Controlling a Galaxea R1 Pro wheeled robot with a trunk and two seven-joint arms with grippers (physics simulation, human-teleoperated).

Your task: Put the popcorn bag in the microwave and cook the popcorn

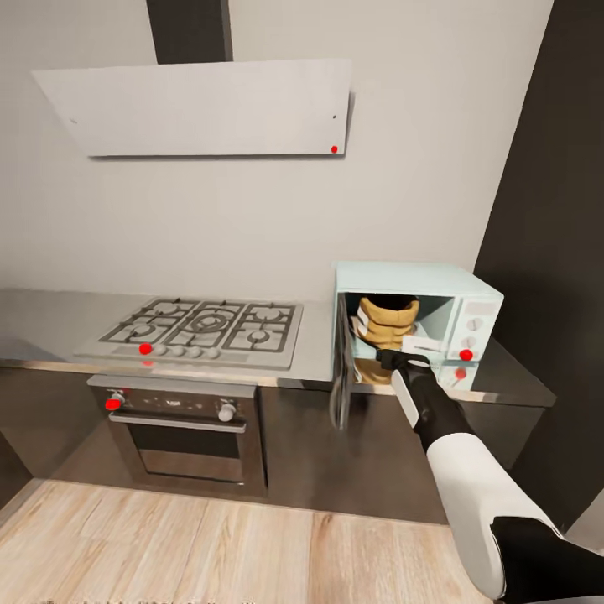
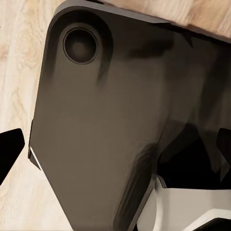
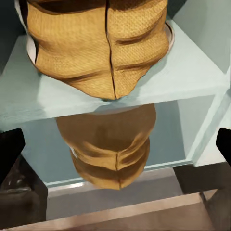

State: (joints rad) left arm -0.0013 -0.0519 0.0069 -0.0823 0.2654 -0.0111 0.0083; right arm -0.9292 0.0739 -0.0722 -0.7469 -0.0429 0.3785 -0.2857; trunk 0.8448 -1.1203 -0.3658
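**Bag inside the open microwave, right pincer spread just outside**

Left to right across the grey brushed-steel bench (image 1: 50, 323): one steel gas hob with five burners (image 1: 201, 329), one black built-in oven with a steel handle (image 1: 180, 436) under it, then one pale mint-blue boxy microwave (image 1: 436, 285) with its dark glass door (image 1: 342, 369) swung open.

One golden-tan crumpled paper popcorn bag (image 3: 98, 45) stands upright on the microwave's pale floor; the second tan shape below it looks like a reflection.

The right pincer (image 1: 401, 359) sits at the opening, fingers apart and empty. The left pincer is also spread and empty.

The bag looks light, soft and easily crushed. If it needs shifting, a gentle pinch across the folded mid-body seems safest.

No popcorn can be made out.
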